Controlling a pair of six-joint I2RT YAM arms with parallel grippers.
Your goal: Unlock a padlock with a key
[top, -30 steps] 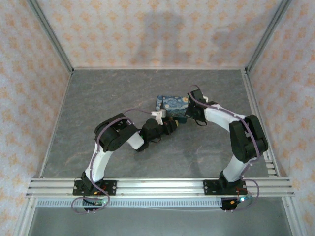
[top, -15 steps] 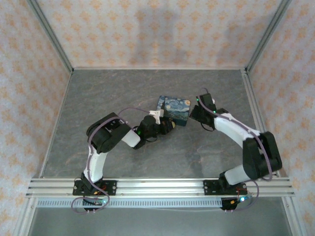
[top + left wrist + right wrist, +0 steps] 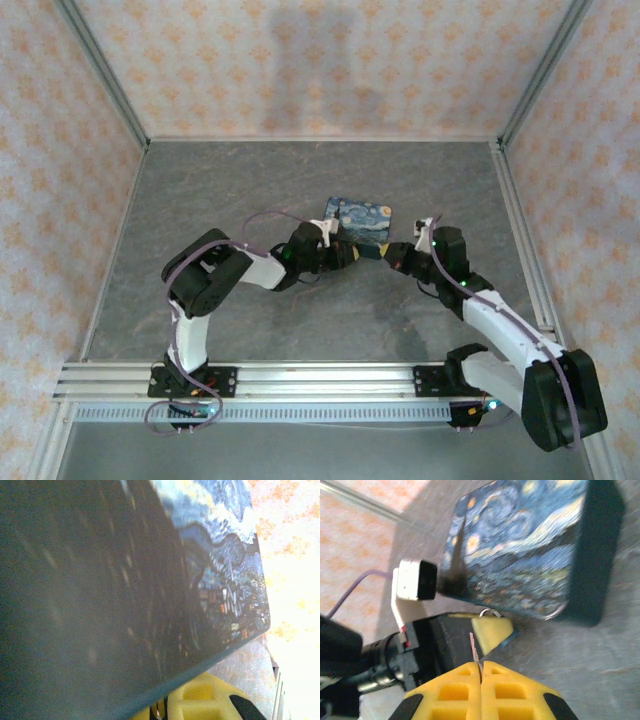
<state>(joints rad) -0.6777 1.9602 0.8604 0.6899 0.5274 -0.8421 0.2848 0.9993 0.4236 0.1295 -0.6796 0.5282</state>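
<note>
A dark-blue box with a starry-night print lies mid-table. It looms right against the lens in the left wrist view [image 3: 100, 590]. My left gripper [image 3: 350, 254] is at its near edge. Its yellow fingers [image 3: 200, 700] are closed on the small padlock, its thin metal loop [image 3: 490, 613] showing at the box's lower edge. My right gripper [image 3: 392, 255] sits just right of the left one and near the box's front right corner. It is shut [image 3: 481, 667] on the key [image 3: 474, 647], a thin pale blade sticking out toward the left gripper's finger, a short gap from the padlock [image 3: 520, 545].
The grey table [image 3: 250, 180] is walled by patterned panels with metal frame posts [image 3: 100, 70]. An aluminium rail [image 3: 320, 380] runs along the near edge. The left arm's white wrist camera [image 3: 415, 580] and purple cable [image 3: 360, 587] lie close to the box's left side.
The right arm has drawn back toward the near right, its gripper leaving the box's right side for its front corner. The left gripper has closed, and the box has shifted right and turned a little.
</note>
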